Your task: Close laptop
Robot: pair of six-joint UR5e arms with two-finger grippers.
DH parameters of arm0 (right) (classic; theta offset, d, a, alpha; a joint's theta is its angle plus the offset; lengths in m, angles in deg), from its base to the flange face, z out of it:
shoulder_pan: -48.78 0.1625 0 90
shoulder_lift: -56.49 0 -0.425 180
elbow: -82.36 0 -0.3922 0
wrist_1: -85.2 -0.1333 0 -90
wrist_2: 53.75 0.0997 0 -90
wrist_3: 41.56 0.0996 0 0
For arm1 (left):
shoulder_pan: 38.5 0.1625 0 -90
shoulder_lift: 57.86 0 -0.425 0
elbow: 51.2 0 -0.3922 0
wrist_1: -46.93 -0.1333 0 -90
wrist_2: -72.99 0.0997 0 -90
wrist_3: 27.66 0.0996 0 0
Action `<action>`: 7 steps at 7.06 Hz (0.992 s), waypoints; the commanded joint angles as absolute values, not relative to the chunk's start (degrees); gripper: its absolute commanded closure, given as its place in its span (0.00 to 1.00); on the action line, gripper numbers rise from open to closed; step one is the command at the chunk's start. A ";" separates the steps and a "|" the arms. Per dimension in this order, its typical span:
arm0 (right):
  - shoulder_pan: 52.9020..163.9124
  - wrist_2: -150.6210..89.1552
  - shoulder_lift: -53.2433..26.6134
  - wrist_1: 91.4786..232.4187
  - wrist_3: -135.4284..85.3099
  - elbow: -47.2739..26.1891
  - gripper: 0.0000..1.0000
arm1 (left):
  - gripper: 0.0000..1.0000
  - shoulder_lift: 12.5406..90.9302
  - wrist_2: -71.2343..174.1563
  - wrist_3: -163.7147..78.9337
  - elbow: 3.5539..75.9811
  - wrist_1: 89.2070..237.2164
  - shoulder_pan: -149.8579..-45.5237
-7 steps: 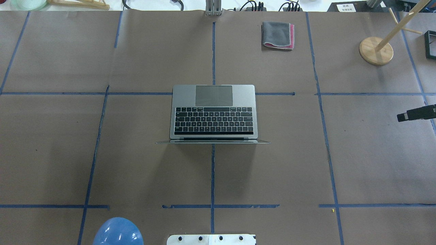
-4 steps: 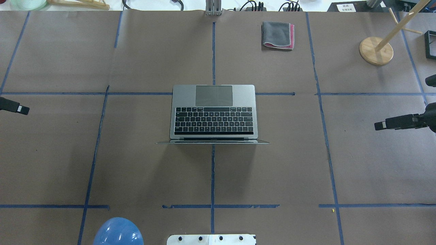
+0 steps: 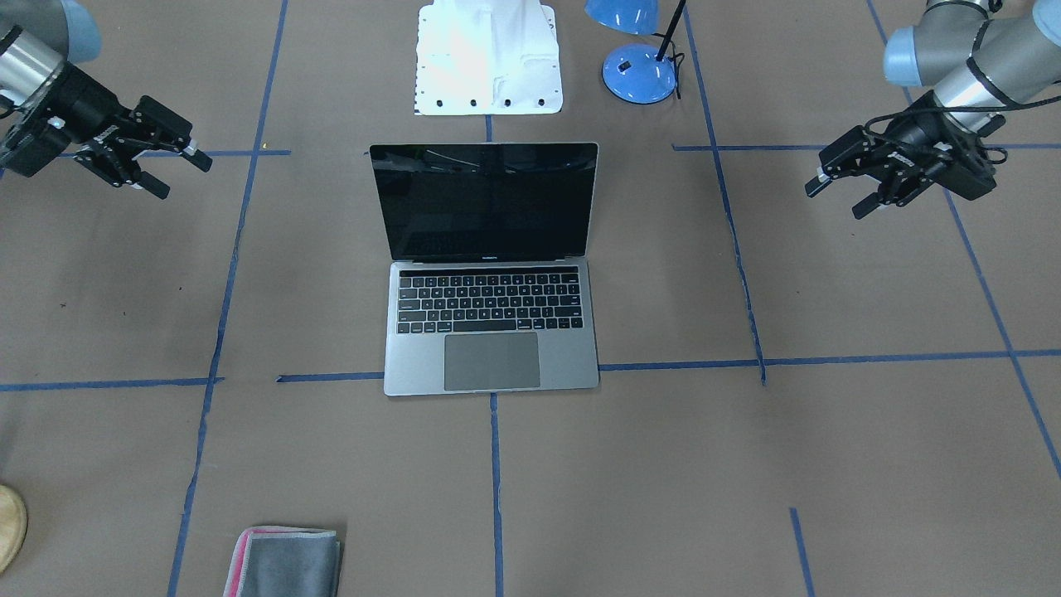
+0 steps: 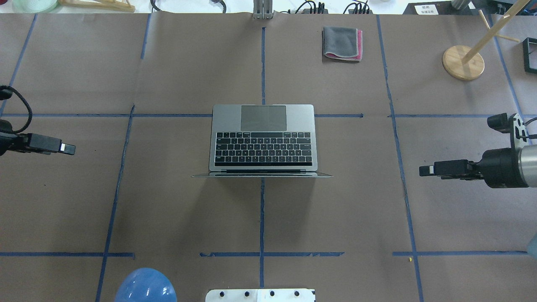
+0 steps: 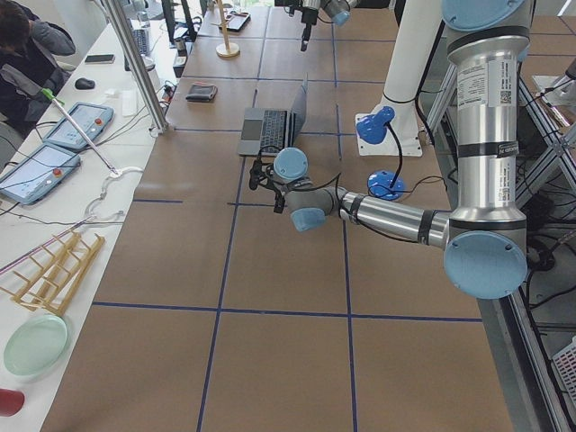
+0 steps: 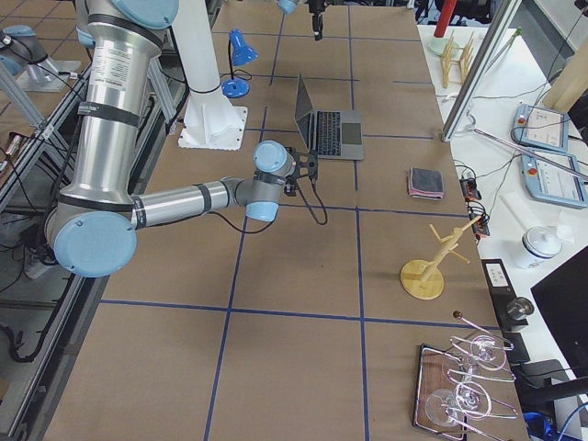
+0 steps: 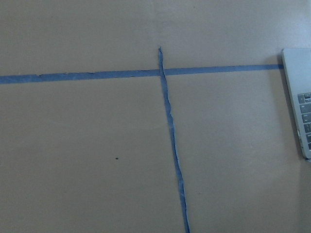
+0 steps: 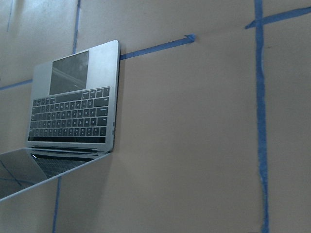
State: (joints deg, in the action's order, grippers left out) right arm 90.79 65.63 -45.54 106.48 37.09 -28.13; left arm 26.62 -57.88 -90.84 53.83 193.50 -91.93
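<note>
The space-grey laptop (image 4: 263, 140) stands open in the middle of the table, with its glossy black screen (image 3: 485, 201) upright and its trackpad toward the far side. It also shows in the right wrist view (image 8: 73, 111), and its edge shows in the left wrist view (image 7: 301, 111). My left gripper (image 4: 69, 149) hovers far to the laptop's left, open and empty; it also shows in the front-facing view (image 3: 835, 201). My right gripper (image 4: 424, 170) hovers well to the laptop's right, open and empty, and shows in the front-facing view too (image 3: 182, 178). Neither touches the laptop.
A folded grey-and-pink cloth (image 4: 342, 43) lies at the far side. A wooden stand (image 4: 463, 62) is at the far right. A blue lamp (image 4: 144, 287) and the white base plate (image 4: 260, 295) sit at the near edge.
Both grippers have moved inward toward the laptop: the left came in from the left edge, and the right moved left and nearer. The laptop has not moved.
</note>
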 commanded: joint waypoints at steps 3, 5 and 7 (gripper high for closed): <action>73.06 43.40 -45.55 106.03 46.50 -34.44 0.11 | 0.02 28.00 -39.18 -106.23 60.68 195.20 -75.17; 64.73 34.63 -45.55 106.03 46.33 -34.88 0.28 | 0.02 28.80 -29.72 -105.80 60.86 195.29 -64.75; 57.42 26.79 -45.64 106.03 45.72 -34.88 0.38 | 0.04 29.15 -26.86 -105.62 60.86 195.20 -59.87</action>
State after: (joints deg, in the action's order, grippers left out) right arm 61.85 31.53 -45.60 106.03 45.96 -34.84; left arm 28.85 -28.86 -105.69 60.86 195.23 -63.00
